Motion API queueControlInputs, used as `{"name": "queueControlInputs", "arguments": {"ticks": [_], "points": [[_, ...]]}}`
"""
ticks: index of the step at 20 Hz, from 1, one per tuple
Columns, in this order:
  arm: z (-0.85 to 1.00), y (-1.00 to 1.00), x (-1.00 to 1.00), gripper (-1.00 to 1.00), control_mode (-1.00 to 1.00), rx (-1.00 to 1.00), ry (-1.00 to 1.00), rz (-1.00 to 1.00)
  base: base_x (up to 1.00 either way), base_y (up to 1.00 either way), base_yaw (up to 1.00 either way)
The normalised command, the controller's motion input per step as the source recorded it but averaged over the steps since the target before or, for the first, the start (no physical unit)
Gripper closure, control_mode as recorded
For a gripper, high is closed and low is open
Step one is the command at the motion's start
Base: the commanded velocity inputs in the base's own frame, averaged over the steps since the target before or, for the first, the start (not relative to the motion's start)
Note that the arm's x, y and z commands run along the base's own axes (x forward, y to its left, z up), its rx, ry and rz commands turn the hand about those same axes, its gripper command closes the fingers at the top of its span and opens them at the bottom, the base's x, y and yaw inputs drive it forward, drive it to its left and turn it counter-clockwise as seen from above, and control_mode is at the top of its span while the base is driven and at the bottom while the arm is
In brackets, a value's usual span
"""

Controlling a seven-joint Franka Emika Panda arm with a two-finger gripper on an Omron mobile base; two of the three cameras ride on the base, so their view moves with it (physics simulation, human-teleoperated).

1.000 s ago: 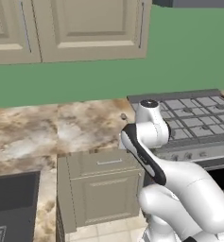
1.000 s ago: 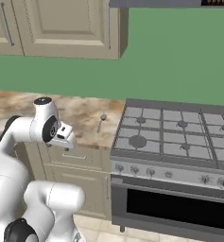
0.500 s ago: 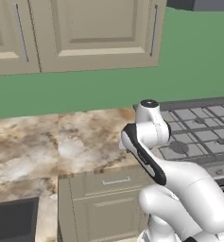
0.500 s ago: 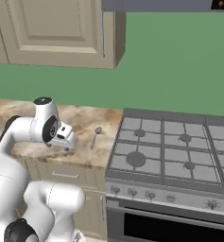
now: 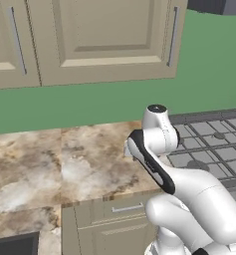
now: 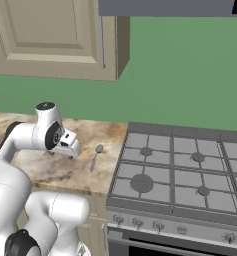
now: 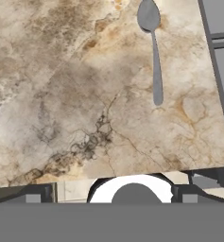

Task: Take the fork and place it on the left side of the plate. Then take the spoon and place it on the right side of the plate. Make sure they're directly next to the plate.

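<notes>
The grey metal spoon (image 6: 95, 156) lies on the marble counter (image 6: 65, 172) just left of the stove, its bowl toward the wall. In the hand view the spoon (image 7: 153, 54) sits at the upper right, bowl at the top. My gripper (image 6: 63, 153) hovers over the counter a little left of the spoon, pointing down. Its dark fingertips (image 7: 26, 196) stand wide apart at the bottom of the hand view, so the gripper (image 7: 114, 190) is open with nothing between them. The fork and the plate are out of view.
A gas stove (image 6: 182, 172) adjoins the counter on the right; its edge (image 7: 219, 52) runs close to the spoon. Beige wall cabinets (image 5: 104, 37) hang above. A drawer front (image 5: 114, 214) sits under the counter (image 5: 55, 169), and a dark sink corner (image 5: 12, 245) is at the lower left.
The whole picture has shifted in both base views: the base has driven, bringing the counter, spoon and stove closer. The arm keeps the same pose and the jaws stay open.
</notes>
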Motion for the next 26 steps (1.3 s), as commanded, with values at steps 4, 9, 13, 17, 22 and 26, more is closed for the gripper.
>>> {"name": "queueControlInputs", "arguments": {"ticks": [4,9,13,17,22,26], "points": [[0.00,0.00,0.00,-1.00,1.00,0.00,0.00,0.00,0.06,0.01,0.00],[0.00,0.00,0.00,-1.00,1.00,0.00,0.00,0.00,0.00,0.00,0.00],[0.00,0.00,0.00,-1.00,1.00,0.00,0.00,0.00,0.00,0.00,0.00],[0.00,0.00,0.00,-1.00,1.00,0.00,0.00,0.00,0.00,0.00,0.00],[0.00,0.00,0.00,-1.00,-1.00,0.00,0.00,0.00,0.00,0.00,0.00],[0.00,0.00,0.00,-1.00,-1.00,0.00,0.00,0.00,0.00,0.00,0.00]]}}
